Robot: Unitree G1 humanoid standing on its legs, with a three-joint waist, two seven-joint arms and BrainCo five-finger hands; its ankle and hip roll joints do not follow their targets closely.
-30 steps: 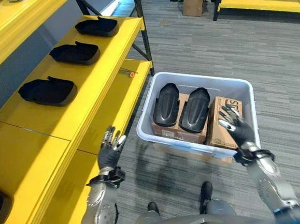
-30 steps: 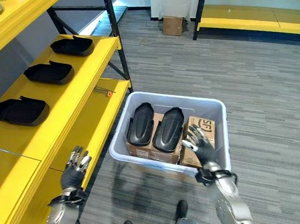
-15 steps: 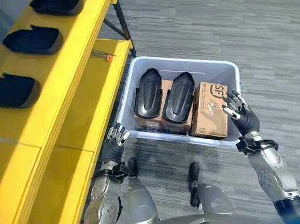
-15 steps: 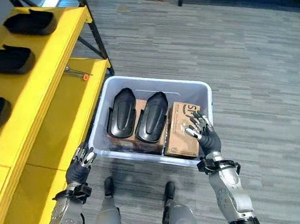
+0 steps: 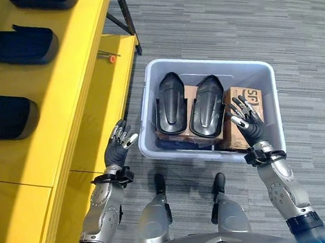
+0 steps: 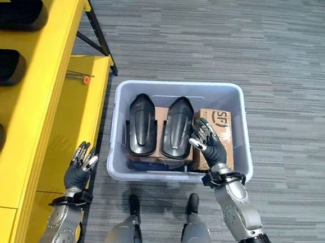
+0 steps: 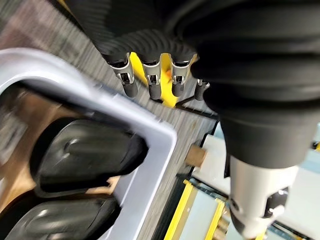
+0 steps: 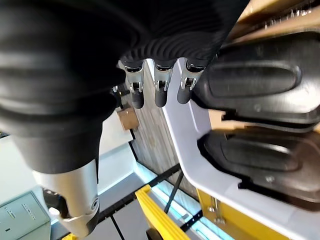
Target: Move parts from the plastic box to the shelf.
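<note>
Both hands empty at the plastic box [image 5: 263, 74]

We see two black parts [image 5: 169, 103] lying side by side on cardboard inside it; the right hand [image 5: 249, 126] hovers spread above (touching nothing), the left hand [image 5: 118, 148] open beside the yellow shelf [image 5: 70, 95].

Grey striped carpet floor [image 5: 290, 27] beside black shelf leg [image 5: 125, 14].

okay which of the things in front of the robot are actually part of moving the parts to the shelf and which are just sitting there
Part of the job:
plastic box
two black parts inside it
yellow shelf, with black parts already on it
left hand, open
right hand, open over the box

Just lying about:
cardboard boxes under the parts
small orange-tipped tool on the lower shelf
</note>
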